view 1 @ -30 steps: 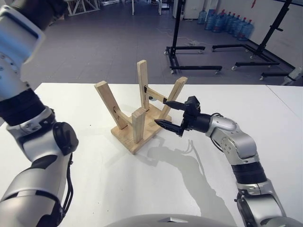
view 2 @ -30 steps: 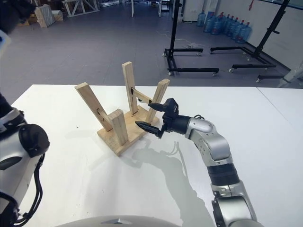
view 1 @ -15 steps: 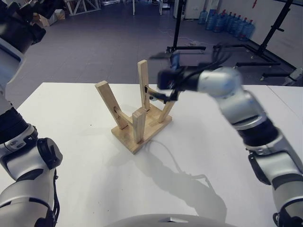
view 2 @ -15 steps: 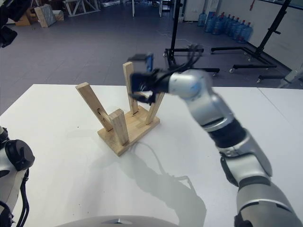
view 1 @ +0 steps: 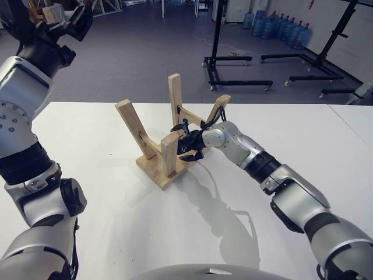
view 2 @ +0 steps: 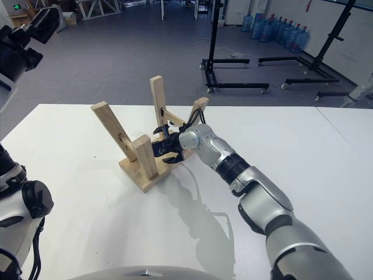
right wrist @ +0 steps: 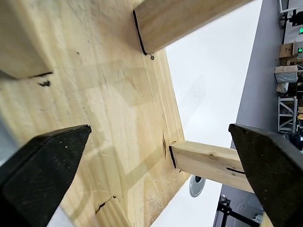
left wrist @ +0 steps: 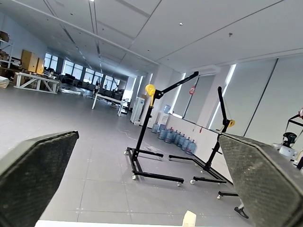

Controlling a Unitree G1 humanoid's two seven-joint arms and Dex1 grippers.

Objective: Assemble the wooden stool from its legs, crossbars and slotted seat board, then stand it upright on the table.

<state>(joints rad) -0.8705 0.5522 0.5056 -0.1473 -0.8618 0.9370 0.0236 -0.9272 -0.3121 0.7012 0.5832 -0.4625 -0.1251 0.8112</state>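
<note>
Presently on the white table: one wooden stool, inverted and not yet stood upright.

- Seat board: flat on the table, underside up.
- Legs: four, seated in the board and splaying upward, including the near leg and far leg.
- Crossbar: spans the two far legs. Another crossbar runs from the left leg to the near leg.
- Right gripper: low among the legs, just beside the near leg and close over the board. Its fingers are apart and hold nothing. The right wrist view shows both fingers spread with the board's underside between them.
- Left gripper: raised high, well apart from the stool, pads spread wide and empty.

Hazards, as judged:
- A sideways brush from the right gripper may lever a leg loose in its slot or push the whole stool across the smooth table.
- Turning the stool by one leg alone puts the weight off-centre, so it may swing, slip from the fingers or topple.
- The left gripper is too far off to steady it.
</note>
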